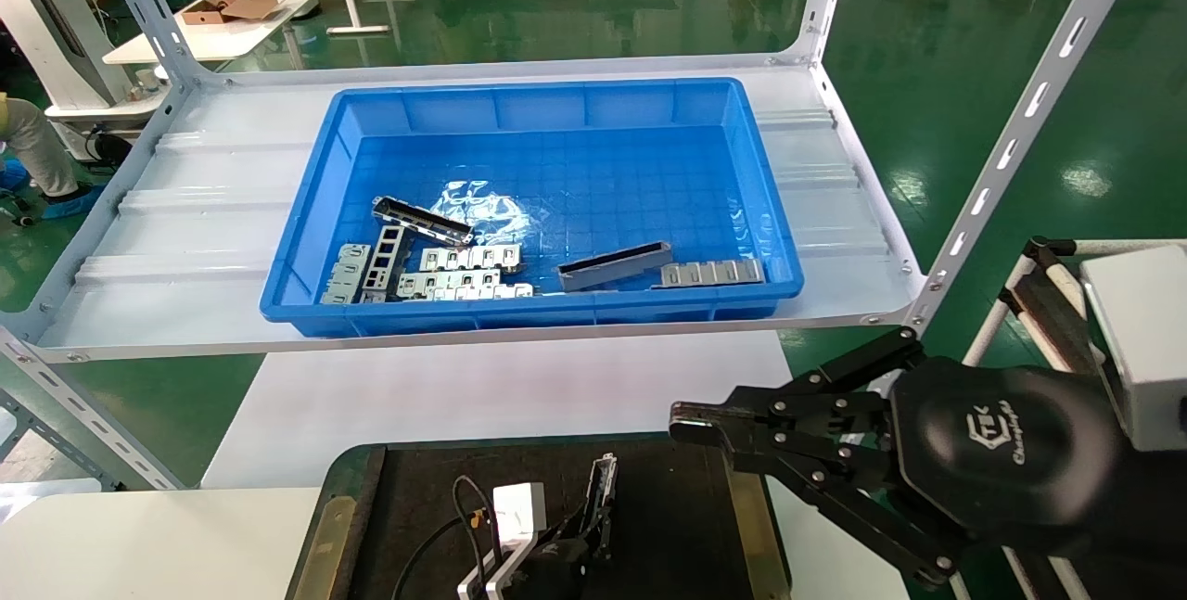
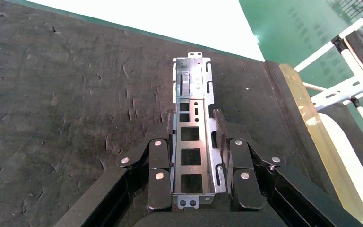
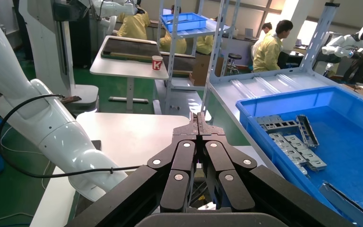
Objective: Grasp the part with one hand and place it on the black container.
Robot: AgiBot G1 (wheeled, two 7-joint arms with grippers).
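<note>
The part point(image 2: 194, 137), a slim silver-grey bracket with a ladder of rectangular cut-outs along its back, lies lengthwise between the fingers of the left gripper point(image 2: 194, 142), which is clamped on its two long sides low over the matte surface of the black container point(image 2: 66, 94). Judging from this, the pick and the carry are done and only the set-down remains: letting go and lifting clear. Whether the part already rests on the tray or hangs just above it cannot be told. The left wrist view gives the grip and the cut-outs plainly, which the head view does not; there the part point(image 1: 603, 489) is only a thin edge above the tray's black middle. The head and right wrist views show the blue bin point(image 1: 306, 238) on the shelf beyond the counter, with more brackets and flat strips lying in it. The right gripper point(image 1: 691, 424) hangs idle beside the tray, and the right wrist view shows its fingers pressed together on nothing.
</note>
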